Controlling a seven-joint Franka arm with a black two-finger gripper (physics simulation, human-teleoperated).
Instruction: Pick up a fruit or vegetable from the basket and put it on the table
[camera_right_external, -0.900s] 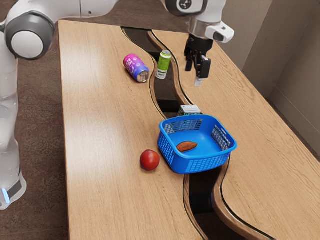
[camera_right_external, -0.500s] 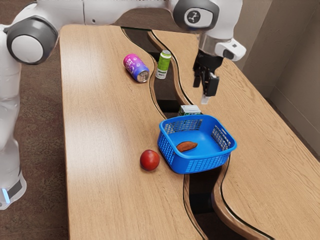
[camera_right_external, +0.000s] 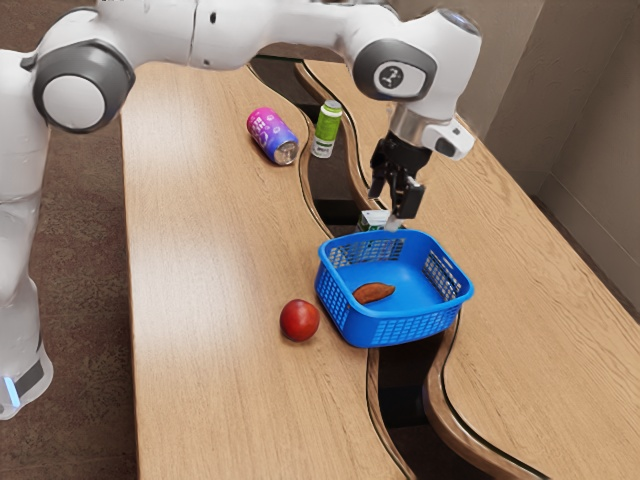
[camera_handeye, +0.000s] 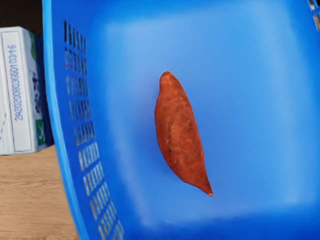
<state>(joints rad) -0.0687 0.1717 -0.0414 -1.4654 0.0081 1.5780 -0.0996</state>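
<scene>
Tool (camera_right_external: 392, 208) above the blue basket's (camera_right_external: 405, 328) box-side rim, fingers apart, nothing between them. Sweet potato (camera_handeye: 179, 130) lying on the basket floor. Small carton (camera_handeye: 21, 90) just outside that rim. Round red fruit (camera_right_external: 299, 320) on the bench (camera_right_external: 210, 300), near the basket. Pink-blue can (camera_right_external: 268, 132) and green-white can (camera_right_external: 327, 130) well apart from it.

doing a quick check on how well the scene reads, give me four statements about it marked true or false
1. The sweet potato lies in the blue basket. True.
2. The red fruit is in the basket. False: the red fruit is on the table, beside the basket.
3. The gripper is holding the sweet potato. False: the gripper is above it, apart from it.
4. The pink-and-blue can lies on its side. True.
</scene>
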